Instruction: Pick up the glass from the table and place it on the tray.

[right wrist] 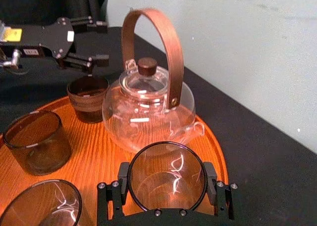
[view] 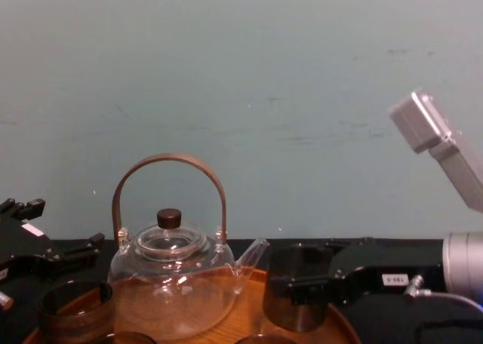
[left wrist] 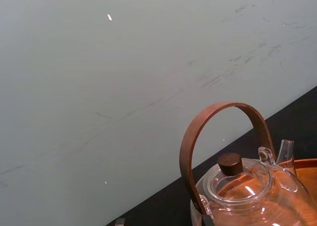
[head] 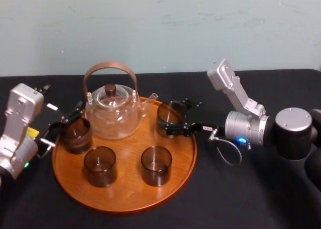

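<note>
Head view, right of centre: my right gripper (head: 175,119) clasps the glass (head: 165,117) upright between its fingers, just inside the right rim of the tray (head: 125,201), close beside the teapot (head: 111,113) spout. I judge the coming move is straight down, with bare wood between it and the nearest other glass (head: 156,164). At left, my left gripper (head: 67,122) hangs spread wide.
</note>
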Tool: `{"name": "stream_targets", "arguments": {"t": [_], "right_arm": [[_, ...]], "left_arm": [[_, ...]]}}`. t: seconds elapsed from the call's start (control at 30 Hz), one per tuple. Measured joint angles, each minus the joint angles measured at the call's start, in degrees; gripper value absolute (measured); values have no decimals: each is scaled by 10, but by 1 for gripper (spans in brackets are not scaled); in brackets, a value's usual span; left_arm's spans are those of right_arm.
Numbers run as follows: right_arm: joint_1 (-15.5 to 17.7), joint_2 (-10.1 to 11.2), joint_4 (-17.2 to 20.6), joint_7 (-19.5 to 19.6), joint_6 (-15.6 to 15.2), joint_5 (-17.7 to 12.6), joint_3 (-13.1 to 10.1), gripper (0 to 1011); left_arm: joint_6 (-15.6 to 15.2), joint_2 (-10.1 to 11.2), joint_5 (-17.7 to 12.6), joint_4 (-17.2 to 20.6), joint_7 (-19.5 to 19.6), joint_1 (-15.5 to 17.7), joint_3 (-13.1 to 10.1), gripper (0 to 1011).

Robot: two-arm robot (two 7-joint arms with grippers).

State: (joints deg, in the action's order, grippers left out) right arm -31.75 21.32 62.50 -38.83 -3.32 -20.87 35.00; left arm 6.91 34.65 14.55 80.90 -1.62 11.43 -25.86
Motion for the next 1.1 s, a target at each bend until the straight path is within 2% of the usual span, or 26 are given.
{"name": "stream_targets", "arguments": {"t": [0.53,1.1], "right_arm": [[-6,-17,-42,-3,5,11,3,905],[-2,-21,-47,3,4,25,2,905]], "left_arm": [[0,0,0,0,0,0,0,1002],[0,0,0,0,0,0,0,1002]]}}
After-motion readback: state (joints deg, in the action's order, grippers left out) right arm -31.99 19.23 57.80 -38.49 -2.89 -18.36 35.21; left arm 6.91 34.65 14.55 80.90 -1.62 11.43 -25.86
